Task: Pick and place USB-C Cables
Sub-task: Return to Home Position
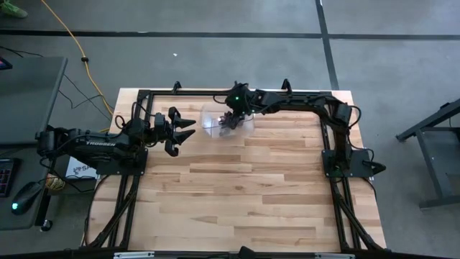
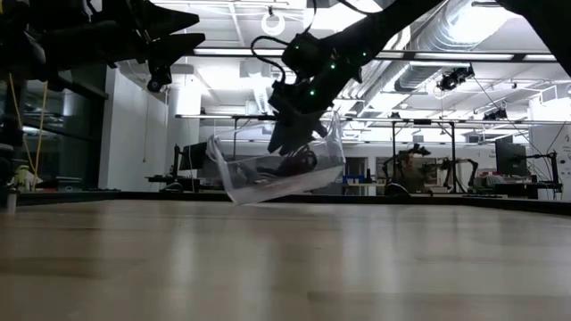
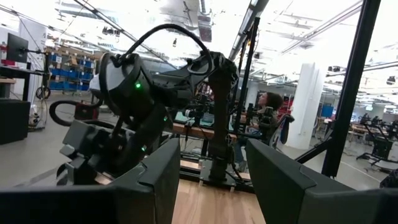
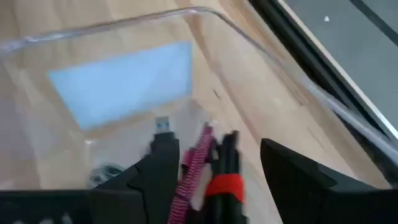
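Observation:
A clear plastic box [image 1: 214,119] sits at the table's far middle. In the low view the clear box [image 2: 268,183] is tilted, with its lower left corner on the wood and its right side raised. Inside it lie a pink-magenta cable [image 4: 194,165], a red-and-black cable [image 4: 225,180] and a silver plug [image 4: 162,124]. My right gripper [image 4: 219,152] is open and slants down into the box, its fingers on either side of the pink and red cables. My left gripper [image 1: 188,132] hangs open above the table to the left of the box, holding nothing. My right gripper reaches into the clear box from above, slanting down toward the table's left. The cables lie between its open fingers [image 4: 163,165] with gaps showing. The box stands tipped, but I cannot tell whether a finger touches its wall [image 2: 337,147].
A black frame [image 1: 215,93] runs along the table's far edge and sides. Bare wood [image 1: 237,187] fills the middle and near part. A yellow cord [image 1: 79,50] lies on the floor beyond the left corner. A person [image 3: 270,112] sits in the room behind.

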`<state>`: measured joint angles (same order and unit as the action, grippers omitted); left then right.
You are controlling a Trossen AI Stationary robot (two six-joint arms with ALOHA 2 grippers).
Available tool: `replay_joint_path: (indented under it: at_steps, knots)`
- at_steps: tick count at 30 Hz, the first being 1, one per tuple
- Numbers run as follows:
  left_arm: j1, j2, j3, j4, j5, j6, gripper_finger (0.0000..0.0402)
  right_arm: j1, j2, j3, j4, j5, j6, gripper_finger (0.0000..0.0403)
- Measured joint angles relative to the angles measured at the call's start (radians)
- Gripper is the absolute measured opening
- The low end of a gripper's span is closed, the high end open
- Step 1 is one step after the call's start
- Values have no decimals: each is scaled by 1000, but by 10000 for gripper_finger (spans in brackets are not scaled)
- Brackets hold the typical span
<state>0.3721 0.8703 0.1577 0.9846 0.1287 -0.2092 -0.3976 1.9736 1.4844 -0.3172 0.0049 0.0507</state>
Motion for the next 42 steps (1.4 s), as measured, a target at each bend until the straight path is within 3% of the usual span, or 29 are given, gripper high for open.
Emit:
replay_joint_path:
  at_steps: [33,42]
  knots:
    - [0,0,0,0,0,0,165,27,68,-3,-40,15,48,218]
    - [0,0,0,-1,0,0,165,57,89,-3,-12,117,130,218]
